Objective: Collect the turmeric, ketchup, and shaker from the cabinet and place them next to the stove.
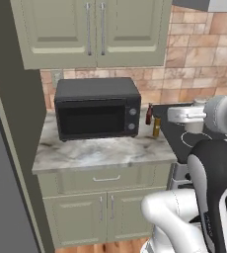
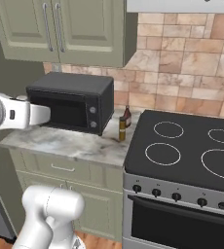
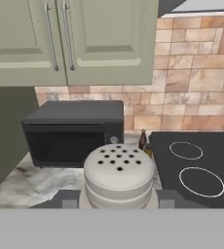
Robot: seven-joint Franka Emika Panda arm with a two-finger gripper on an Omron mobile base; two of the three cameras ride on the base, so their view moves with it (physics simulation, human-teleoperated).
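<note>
Pale grey shaker [image 3: 119,177] sits pinched between my gripper's [image 3: 118,200] tips in the hand view, near the lens, perforated dome up; it looks light, rigid and slick, so I grip its ribbed waist. From the right base view, ketchup [image 2: 127,116] and turmeric [image 2: 122,129] stand on the counter [image 2: 70,143], just left of the stove [image 2: 187,148].

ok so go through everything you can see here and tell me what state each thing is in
cabinet: both doors closed.
microwave: door closed, on the counter.
ketchup: upright on the counter, between microwave and stove.
turmeric: upright beside the ketchup, in front of it.
shaker: upright, held in the hand above the counter.
stove: top bare.
</note>
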